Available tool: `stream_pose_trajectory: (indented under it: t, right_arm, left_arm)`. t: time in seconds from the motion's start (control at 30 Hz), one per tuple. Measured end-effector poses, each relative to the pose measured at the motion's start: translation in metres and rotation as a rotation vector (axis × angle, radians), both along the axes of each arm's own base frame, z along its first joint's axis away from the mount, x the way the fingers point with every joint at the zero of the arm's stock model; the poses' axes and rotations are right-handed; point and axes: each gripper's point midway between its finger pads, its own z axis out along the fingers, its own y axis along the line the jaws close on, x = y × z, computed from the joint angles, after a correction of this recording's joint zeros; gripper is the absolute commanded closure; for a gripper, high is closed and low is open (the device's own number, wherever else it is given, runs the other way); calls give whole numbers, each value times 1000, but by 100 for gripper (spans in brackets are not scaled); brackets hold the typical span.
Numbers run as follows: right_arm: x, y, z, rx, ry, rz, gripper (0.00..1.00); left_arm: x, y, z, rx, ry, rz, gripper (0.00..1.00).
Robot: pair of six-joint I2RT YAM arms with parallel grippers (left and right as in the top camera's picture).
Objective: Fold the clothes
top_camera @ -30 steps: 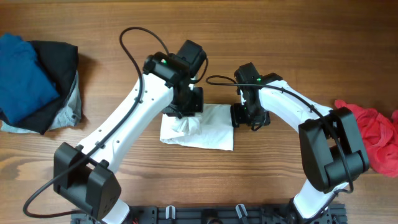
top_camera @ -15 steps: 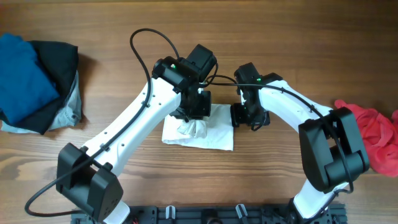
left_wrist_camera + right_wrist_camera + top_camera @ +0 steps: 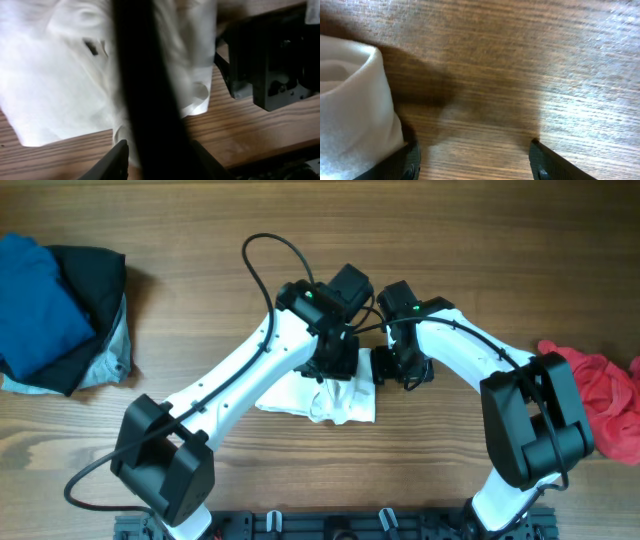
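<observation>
Saw the left gripper (image 3: 337, 366) carried within the last second from the left half of the white T-shirt (image 3: 345, 405) over to its right half, dragging a bunched ridge of cloth along. Found that ridge now heaped toward the T-shirt's right and near edges; judged one fold across the T-shirt nearly laid but left rumpled, with smoothing yet to do. Found the left gripper opening, loosing the cloth; from the blurred wrist view made out only a dark blur across soft white folds. Found the right gripper (image 3: 474, 156) unmoved just beside the T-shirt's right edge, jaws spread wide over bare wood, holding nothing, a rolled cloth edge against one jaw. Noted the T-shirt as thin, limp fabric, a rough rectangle of creased, puffed layers with a small dark mark of print showing. Noted the red garment (image 3: 600, 395) crumpled well to the right of the T-shirt, not yet folded, and a blue and dark pile (image 3: 50, 310) well to its left, all on the matte, grained wooden table (image 3: 200, 240)
</observation>
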Motion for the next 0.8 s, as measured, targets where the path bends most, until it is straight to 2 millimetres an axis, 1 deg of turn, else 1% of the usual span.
stream_pose_trajectory:
  t: [0.07, 0.13, 0.17, 0.2, 0.27, 0.37, 0.4, 0.47, 0.5, 0.53, 0.57, 0.6, 0.63, 0.67, 0.7, 0.73, 0.8]
  right_arm:
    - [-5, 0, 1, 2, 21, -6, 30]
    - [-17, -6, 5, -19, 71, -33, 29]
    - [-17, -9, 8, -25, 74, -41, 29]
    - [-16, -13, 15, -33, 67, -57, 29]
    - [-5, -22, 37, -32, 13, -101, 29]
    - [16, -36, 83, 6, -125, -158, 29]
    - [20, -39, 97, 25, -170, -157, 29]
    - [21, -30, 121, 100, -231, -89, 30]
    - [19, -24, 127, 139, -243, -52, 34]
    - [14, -14, 136, 199, -255, 3, 42]
    - [10, -3, 143, 264, -258, 56, 52]
    - [7, 7, 146, 318, -253, 93, 61]
    - [5, 14, 149, 363, -250, 125, 66]
    - [1, 26, 154, 436, -245, 161, 68]
    - [0, 33, 158, 480, -247, 183, 68]
    - [0, 42, 163, 526, -255, 207, 68]
    - [-4, 59, 170, 598, -261, 258, 68]
  left_arm:
    - [-3, -3, 0, 0, 0, -12, 60]
    - [-3, -4, 0, -2, -3, -12, 60]
    - [-3, -4, 0, -2, -3, -12, 61]
    - [-3, -4, 0, -2, -3, -12, 61]
    - [-1, -3, 0, 2, -10, -12, 60]
    - [4, 2, 1, 19, -32, -1, 60]
    - [7, 6, 4, 25, -48, 8, 59]
    - [17, 18, 15, 33, -98, 40, 57]
    - [22, 25, 22, 35, -123, 57, 57]
    - [30, 37, 34, 32, -163, 93, 57]
    - [41, 57, 50, 27, -215, 150, 56]
    - [48, 70, 59, 27, -245, 187, 55]
    - [53, 81, 66, 25, -265, 222, 54]
    - [64, 104, 75, 25, -291, 290, 53]
    - [71, 120, 78, 35, -304, 338, 51]
    - [75, 132, 79, 43, -306, 371, 50]
    - [87, 164, 74, 70, -297, 465, 48]
